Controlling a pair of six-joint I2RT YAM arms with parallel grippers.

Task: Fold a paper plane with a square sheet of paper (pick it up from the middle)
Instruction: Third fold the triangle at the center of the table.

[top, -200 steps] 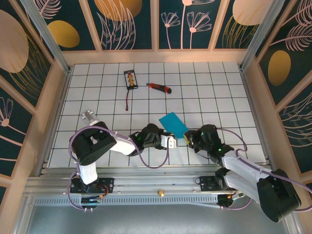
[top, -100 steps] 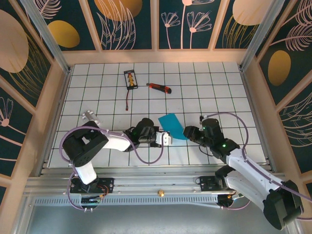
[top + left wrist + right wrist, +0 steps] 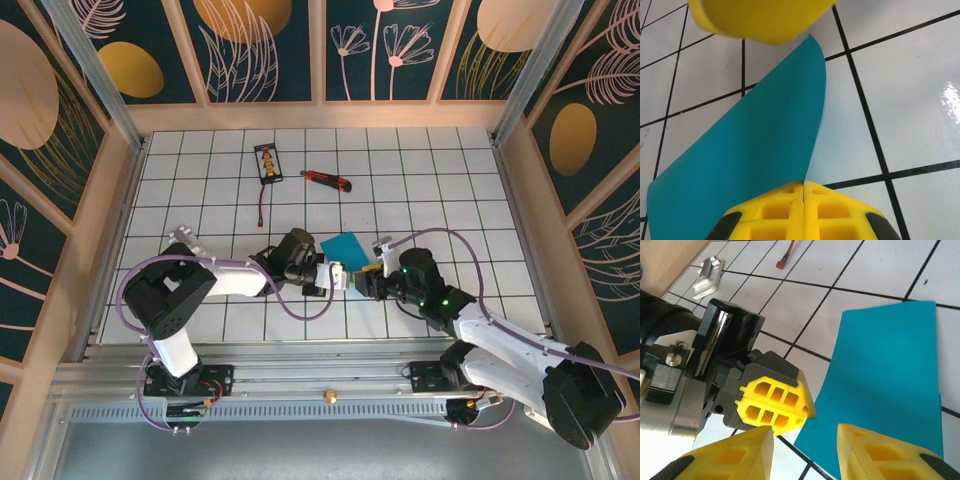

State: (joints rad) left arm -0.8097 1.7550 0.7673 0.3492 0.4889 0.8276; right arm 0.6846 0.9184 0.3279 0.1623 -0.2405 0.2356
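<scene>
From above, the sheet of paper [image 3: 343, 246] lies mid-table [image 3: 450, 180], touching the left gripper [image 3: 335, 276], with the right gripper [image 3: 366, 284] just beside it. Left wrist: closed fingers pinch the paper's edge, which curls upward. Right wrist: jaws apart, the paper just ahead.

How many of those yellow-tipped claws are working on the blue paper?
2. The left claw is pinched shut on the blue paper at its near-left edge. The right claw, open, hovers right beside it over that same edge.
</scene>
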